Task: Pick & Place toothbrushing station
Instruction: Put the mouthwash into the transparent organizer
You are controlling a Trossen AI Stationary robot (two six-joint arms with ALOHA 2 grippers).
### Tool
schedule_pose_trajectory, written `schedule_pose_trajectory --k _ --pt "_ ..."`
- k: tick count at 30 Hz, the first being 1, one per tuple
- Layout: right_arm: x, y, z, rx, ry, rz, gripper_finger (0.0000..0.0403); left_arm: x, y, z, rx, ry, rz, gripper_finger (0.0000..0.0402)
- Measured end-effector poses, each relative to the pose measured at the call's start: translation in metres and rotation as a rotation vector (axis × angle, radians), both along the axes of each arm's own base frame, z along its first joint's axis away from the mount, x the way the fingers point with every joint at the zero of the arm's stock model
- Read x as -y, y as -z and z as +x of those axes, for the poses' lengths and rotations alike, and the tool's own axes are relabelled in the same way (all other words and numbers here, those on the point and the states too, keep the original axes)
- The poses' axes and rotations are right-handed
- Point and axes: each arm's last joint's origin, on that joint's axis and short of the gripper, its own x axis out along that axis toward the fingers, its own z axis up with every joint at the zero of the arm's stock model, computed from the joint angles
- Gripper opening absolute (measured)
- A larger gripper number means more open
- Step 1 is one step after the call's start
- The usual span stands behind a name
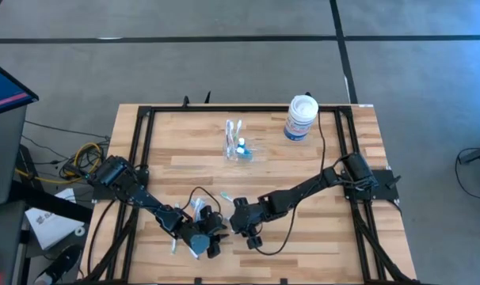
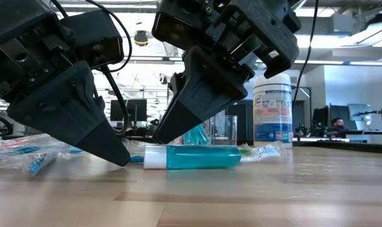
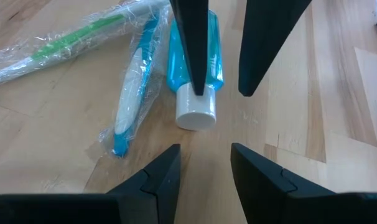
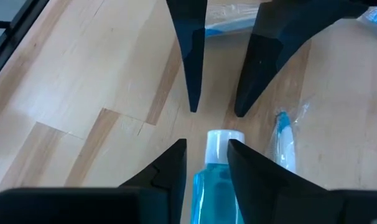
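Right pincer (image 4: 206,144) straddles, jaws parted, a blue tube (image 2: 197,156) near the table's front edge; left pincer (image 3: 204,165) open opposite. Station (image 1: 238,146), seemingly part-filled, waits mid-table

A grey floor (image 1: 224,55) crossed by dark lines surrounds the wooden tabletop (image 1: 303,237). Beyond its far edge lies an open office with monitors (image 2: 131,107), ceiling lights (image 2: 140,38) and a seated person (image 2: 336,126) at far right.
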Motion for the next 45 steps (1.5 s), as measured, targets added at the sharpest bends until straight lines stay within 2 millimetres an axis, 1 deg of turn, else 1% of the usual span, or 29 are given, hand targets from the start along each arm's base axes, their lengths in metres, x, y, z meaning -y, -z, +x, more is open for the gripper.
schedule_pose_trajectory --k 7,11,25,38,45 --pt "-0.002 -0.011 0.006 0.025 -0.014 -0.004 0.0142 0.0 0.0 0.0 0.0 0.0 0.0 0.0137" --pt "0.0 -0.009 0.007 0.013 -0.009 -0.008 0.0149 0.0 0.0 0.0 0.0 0.0 0.0 0.0137" --pt "-0.001 -0.007 0.006 0.008 -0.002 -0.005 0.0126 0.0 0.0 0.0 0.0 0.0 0.0 0.0137" --pt "0.0 -0.004 0.005 0.008 0.005 0.0 0.0123 0.0 0.0 0.0 0.0 0.0 0.0 0.0137" --pt "-0.002 0.022 0.011 -0.02 0.007 -0.011 0.0123 0.0 0.0 0.0 0.0 0.0 -0.001 0.0137"
